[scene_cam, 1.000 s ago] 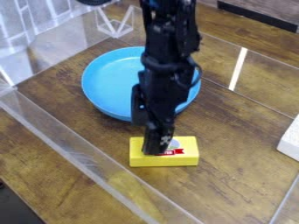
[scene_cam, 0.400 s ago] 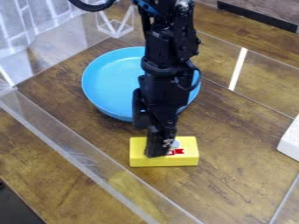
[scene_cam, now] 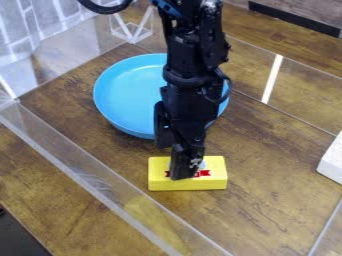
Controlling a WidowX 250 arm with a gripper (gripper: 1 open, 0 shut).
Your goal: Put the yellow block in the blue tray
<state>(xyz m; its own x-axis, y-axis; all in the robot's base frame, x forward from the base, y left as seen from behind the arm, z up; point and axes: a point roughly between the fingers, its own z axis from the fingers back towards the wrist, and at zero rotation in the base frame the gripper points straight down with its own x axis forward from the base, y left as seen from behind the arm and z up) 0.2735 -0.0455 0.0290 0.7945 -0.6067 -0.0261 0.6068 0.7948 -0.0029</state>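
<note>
- Table (scene_cam: 274,150): brown wood grain, filling most of the frame; a pale line (scene_cam: 273,78) runs on it, steeply slanted, in the upper right; another thin line slants in the lower right corner;
- Arm (scene_cam: 195,55): black, coming in from the top centre and reaching down to the middle of the frame; a dark cable (scene_cam: 104,9) curves near the top edge, left of centre;
- Tray (scene_cam: 123,95): round, bright blue, with a raised rim, in the upper middle, left of centre; the arm hides part of its right side; its inside shows plain blue where it can be seen;
- Claw (scene_cam: 189,164): black, pointing down over the block in the lower middle; its fingers stand spread, with one tip over the block's top and the other behind the block; whether they touch it I cannot tell;
- Block (scene_cam: 201,183): yellow, lying flat on the table in the lower middle, below the tray in the frame and outside it; a red banner and part of a pale emblem show on top, partly covered by the claw;
- White thing (scene_cam: 331,160): at the right edge, around mid-height, cut off by the frame.
</note>
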